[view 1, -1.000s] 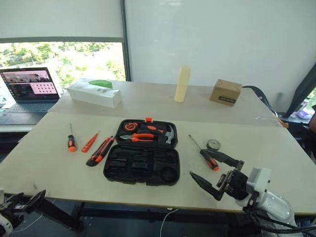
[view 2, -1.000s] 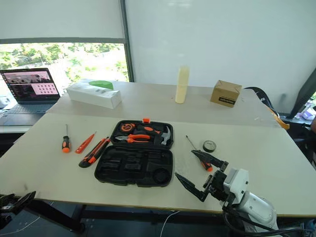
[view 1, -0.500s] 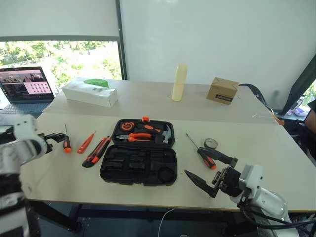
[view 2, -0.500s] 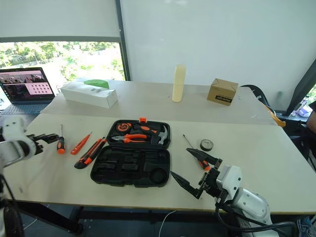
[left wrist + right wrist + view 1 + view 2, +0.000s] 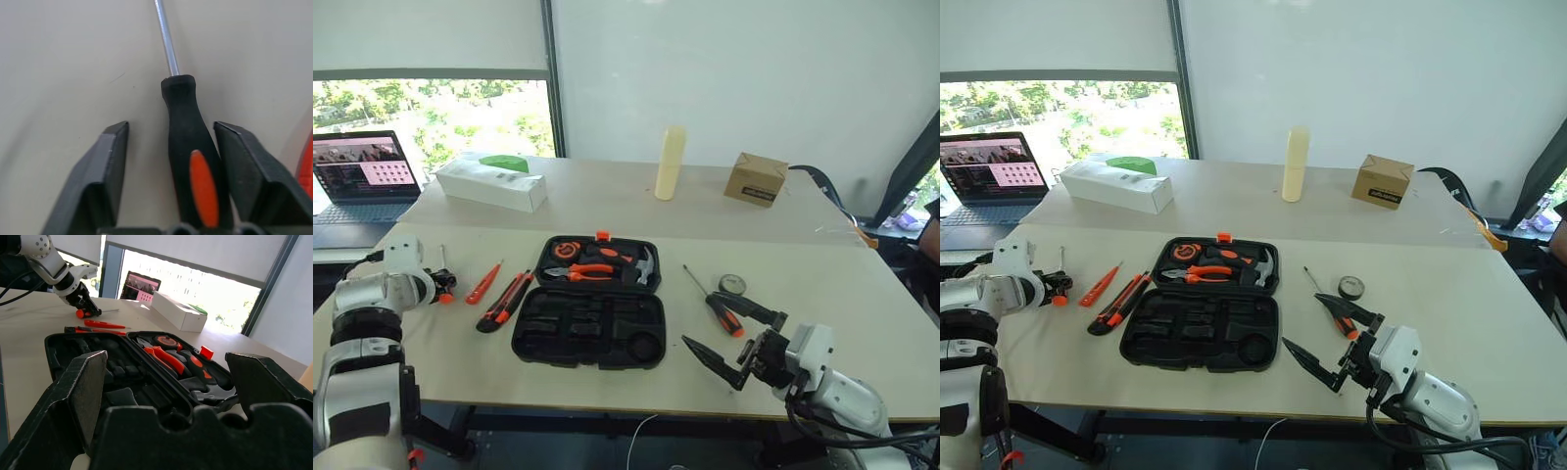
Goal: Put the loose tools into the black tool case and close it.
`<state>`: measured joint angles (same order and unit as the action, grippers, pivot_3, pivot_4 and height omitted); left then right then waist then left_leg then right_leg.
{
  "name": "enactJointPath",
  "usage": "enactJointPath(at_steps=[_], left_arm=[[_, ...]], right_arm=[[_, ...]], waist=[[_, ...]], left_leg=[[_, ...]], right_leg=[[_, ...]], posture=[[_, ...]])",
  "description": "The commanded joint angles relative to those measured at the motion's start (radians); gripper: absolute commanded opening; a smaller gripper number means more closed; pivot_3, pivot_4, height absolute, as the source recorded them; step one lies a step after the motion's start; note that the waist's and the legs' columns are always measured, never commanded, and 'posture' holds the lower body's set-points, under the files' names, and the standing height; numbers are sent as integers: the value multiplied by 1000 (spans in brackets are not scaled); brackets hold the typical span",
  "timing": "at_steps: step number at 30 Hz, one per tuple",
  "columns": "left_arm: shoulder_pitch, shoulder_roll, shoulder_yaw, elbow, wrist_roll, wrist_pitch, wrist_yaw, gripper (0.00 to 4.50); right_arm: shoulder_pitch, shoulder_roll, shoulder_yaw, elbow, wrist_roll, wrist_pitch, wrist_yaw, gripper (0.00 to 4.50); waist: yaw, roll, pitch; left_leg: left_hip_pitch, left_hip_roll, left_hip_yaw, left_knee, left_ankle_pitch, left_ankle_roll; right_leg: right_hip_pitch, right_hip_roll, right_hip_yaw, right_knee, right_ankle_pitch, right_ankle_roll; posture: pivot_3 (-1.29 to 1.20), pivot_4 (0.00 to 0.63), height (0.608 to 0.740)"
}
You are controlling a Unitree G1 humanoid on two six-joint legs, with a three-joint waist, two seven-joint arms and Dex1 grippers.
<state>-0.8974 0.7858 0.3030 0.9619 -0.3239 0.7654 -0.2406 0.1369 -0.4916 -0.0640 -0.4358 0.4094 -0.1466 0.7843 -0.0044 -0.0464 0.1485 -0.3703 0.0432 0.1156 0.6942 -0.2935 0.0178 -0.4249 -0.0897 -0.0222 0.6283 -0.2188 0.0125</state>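
Your left gripper (image 5: 168,161) sits low over the short screwdriver (image 5: 188,132), one finger on each side of the handle with clear daylight on the left only, so it brackets the tool without pinching it yet. That screwdriver lies well to the left of the black tool case (image 5: 591,315), farthest out of the three tools there; the tester screwdriver (image 5: 482,284) and utility knife (image 5: 507,300) lie between it and the case. Expect a light, stiff tool: the rubbery handle should grip well, the bare steel shaft would slip, so take it mid-handle, across the orange inlay. Your right gripper (image 5: 734,337) hovers spread wide, holding nothing, just right of the case, near the long screwdriver (image 5: 715,303) and tape roll (image 5: 734,285). I can't read any brand or lettering on the tools or case.
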Motion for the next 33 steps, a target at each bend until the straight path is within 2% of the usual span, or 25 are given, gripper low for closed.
enactJointPath(at_steps=[1, 2, 5, 7, 9, 11, 13, 15, 17, 20, 25, 30, 33], left_arm=[[10, 49, 26, 51, 15, -18, -27, 1184], [17, 60, 42, 49, 8, -50, -49, 848], [29, 95, 66, 51, 1, -115, -116, 823], [47, 113, 78, 12, -15, -220, -245, 823], [118, 124, 46, -140, -64, -374, -599, 823], [243, 157, -42, -340, -88, -488, -947, 823], [292, 185, -146, -411, -17, -626, -1095, 823], [263, 162, -223, -451, 29, -744, -1175, 823], [207, 117, -269, -471, 39, -763, -1209, 823], [114, 56, -365, -424, 146, -887, -1208, 823], [-61, -82, -555, -269, 388, -1120, -1128, 823], [-118, -116, -613, -153, 474, -1231, -1096, 823], [-132, -121, -626, -115, 506, -1221, -1080, 823]], right_arm=[[8, -10, -62, -15, -2, -25, -19, 4500], [11, -12, -69, -16, 0, -25, -19, 4500], [29, -16, -81, -21, -1, -25, -14, 4500], [50, -19, -87, -32, -4, -27, -9, 4500], [83, -20, -103, -56, 0, -19, -18, 4500], [125, -15, -122, -91, 9, -1, -38, 4500], [177, -9, -130, -125, 10, 4, -52, 4500], [214, -10, -127, -137, 1, 0, -51, 4500], [222, -14, -122, -135, -7, -5, -47, 4500], [210, -17, -117, -133, -6, 2, -52, 4500], [170, -15, -97, -137, -11, 22, -65, 4500], [158, -10, -91, -147, -15, 33, -82, 4500], [169, -1, -86, -162, -23, 33, -99, 4500]], waist=[[-8, 0, 0], [-11, 0, 0], [-16, 0, 0], [-14, 0, 0], [-9, -1, 0], [-3, -1, 1], [10, 0, 0], [21, 1, 0], [30, 1, 0], [29, 1, 0], [20, 0, 0], [2, 1, 0], [2, 1, 0]], left_leg=[[1, 0, 0, 0, 0, 0], [2, 0, 0, 0, 0, 1], [2, 1, -2, 0, -1, 2], [2, 2, -1, 0, -1, 1], [0, 2, 0, 0, 0, 0], [-2, 2, 3, 0, 2, -5], [-5, 3, 3, 1, 3, -5], [-5, 2, 3, 2, 2, -4], [-5, -1, 2, 2, -1, 1], [-6, 0, 1, 7, -3, 5], [-7, -1, -1, 11, -3, 7], [-8, -1, -3, 10, -4, 9], [-10, 0, -4, 11, -4, 10]], right_leg=[[0, 0, 0, 1, 0, 0], [0, 0, 2, 1, 0, 0], [-1, 2, 3, 3, 0, 0], [-1, 2, 2, 3, 0, 0], [-2, 2, 1, 2, 0, -1], [-3, 1, -1, 2, 0, -1], [-5, -1, -4, 1, 0, -1], [-4, -2, -3, 0, -1, -1], [-1, -2, -4, 0, -1, 0], [0, 0, -4, 0, 0, 0], [1, 1, -3, 0, 1, 1], [-1, 2, 0, -1, 1, 2], [-3, 2, -1, -1, 0, 3]], posture=[[0, 150, 740], [0, 150, 740], [0, 150, 740], [0, 150, 740], [0, 150, 740], [0, 150, 740], [0, 150, 740], [0, 150, 740], [0, 150, 740], [0, 150, 740], [0, 150, 740], [0, 150, 740], [0, 150, 740]])
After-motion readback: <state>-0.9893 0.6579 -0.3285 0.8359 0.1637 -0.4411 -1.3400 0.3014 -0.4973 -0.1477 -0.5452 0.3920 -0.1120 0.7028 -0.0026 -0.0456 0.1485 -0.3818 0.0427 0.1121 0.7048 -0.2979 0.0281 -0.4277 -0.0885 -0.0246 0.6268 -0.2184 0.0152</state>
